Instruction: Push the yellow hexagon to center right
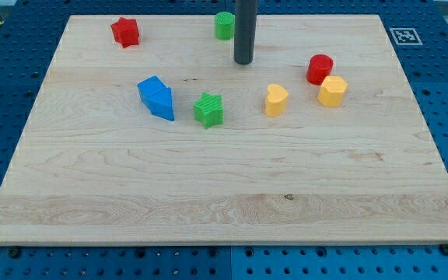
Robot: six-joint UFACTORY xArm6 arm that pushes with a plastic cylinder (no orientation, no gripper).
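Your arm carries no jaws here, so there is nothing to open, close or hold; it ends in a dark rod, and my tip (pixel 244 61) rests on the wooden counter (pixel 224 202) near the view's top, a little right of the middle. It touches no block.

The yellow hexagon (pixel 332 91) lies to the view's right of my tip and somewhat below it, well apart from it. The red cylinder (pixel 320 69) sits just beside the hexagon at its upper left, and you cannot tell whether the 2 touch.

The yellow heart (pixel 276 100) is below my tip and slightly to the right, between my tip and the hexagon in left-to-right order. The green cylinder (pixel 224 26) stands just up and left of the rod. The green star (pixel 208 110) is below and left of my tip. Two blue blocks (pixel 156 97), of angular shape, lie farther left. The red star (pixel 125 32) sits far left of my tip, near the counter's top edge.
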